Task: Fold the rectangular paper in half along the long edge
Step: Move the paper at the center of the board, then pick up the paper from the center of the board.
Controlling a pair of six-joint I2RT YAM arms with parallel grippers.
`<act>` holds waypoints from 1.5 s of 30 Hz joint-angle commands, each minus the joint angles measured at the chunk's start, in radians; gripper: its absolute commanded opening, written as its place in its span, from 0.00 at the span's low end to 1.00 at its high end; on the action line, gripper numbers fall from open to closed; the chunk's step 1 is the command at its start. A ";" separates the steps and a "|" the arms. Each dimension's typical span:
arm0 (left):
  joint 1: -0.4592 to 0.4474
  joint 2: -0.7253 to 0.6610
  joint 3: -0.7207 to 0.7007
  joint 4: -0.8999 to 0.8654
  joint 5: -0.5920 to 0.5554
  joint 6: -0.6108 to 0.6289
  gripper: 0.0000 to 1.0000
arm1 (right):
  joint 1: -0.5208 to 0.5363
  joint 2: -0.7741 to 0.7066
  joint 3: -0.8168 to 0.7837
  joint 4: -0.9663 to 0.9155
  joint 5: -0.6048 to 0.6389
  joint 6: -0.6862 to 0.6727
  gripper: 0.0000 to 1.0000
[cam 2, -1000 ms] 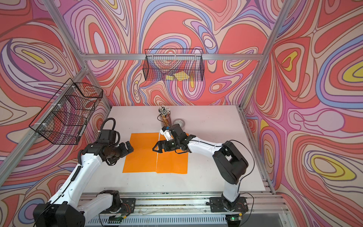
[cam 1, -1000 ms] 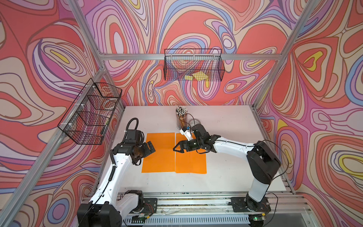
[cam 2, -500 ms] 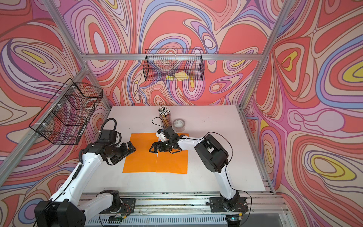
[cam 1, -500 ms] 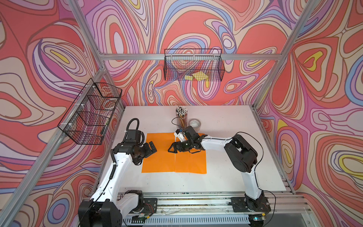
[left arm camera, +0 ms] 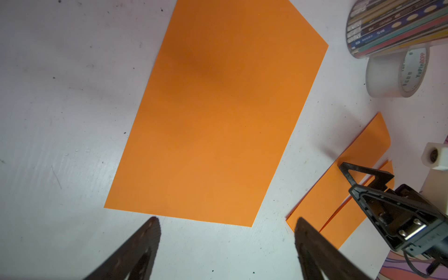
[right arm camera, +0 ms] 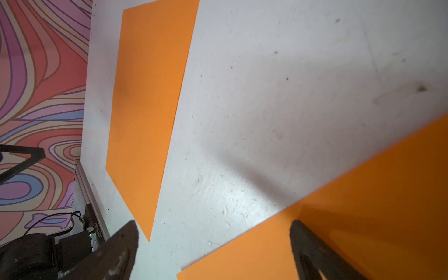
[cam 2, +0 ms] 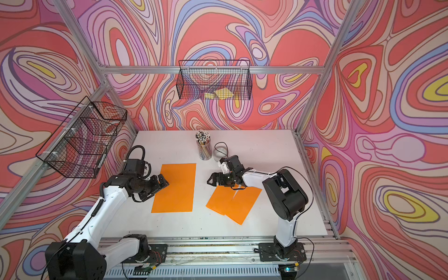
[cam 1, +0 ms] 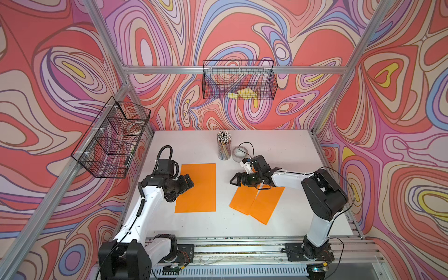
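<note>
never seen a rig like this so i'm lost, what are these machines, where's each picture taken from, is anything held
These are two robot arms mounted at the front of a white table, each ending in a two-fingered gripper. Two pictures come from a camera pair high above; the other two from cameras on the arms' wrists. On the table lie a flat orange paper, two tilted, folded orange papers side by side, a cup of pencils and a tape roll. The left gripper hangs over the flat paper's edge, the right gripper over the tilted papers' end. Both are open and hold nothing.
</note>
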 commanded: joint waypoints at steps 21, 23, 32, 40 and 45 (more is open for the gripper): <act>-0.041 0.358 -0.017 0.135 -0.070 -0.091 0.00 | 0.170 0.241 0.304 -0.064 -0.078 0.008 0.98; -0.058 0.391 -0.021 0.160 -0.072 -0.090 0.00 | 0.172 0.256 0.310 -0.063 -0.086 0.011 0.98; -0.068 0.506 -0.069 0.283 -0.056 -0.095 0.00 | 0.178 0.319 0.348 -0.064 -0.103 0.014 0.98; -0.104 0.507 -0.071 0.290 -0.053 -0.106 0.00 | 0.179 0.352 0.347 -0.041 -0.133 0.036 0.98; -0.121 0.534 -0.077 0.316 -0.024 -0.116 0.00 | 0.188 0.371 0.366 -0.026 -0.155 0.052 0.98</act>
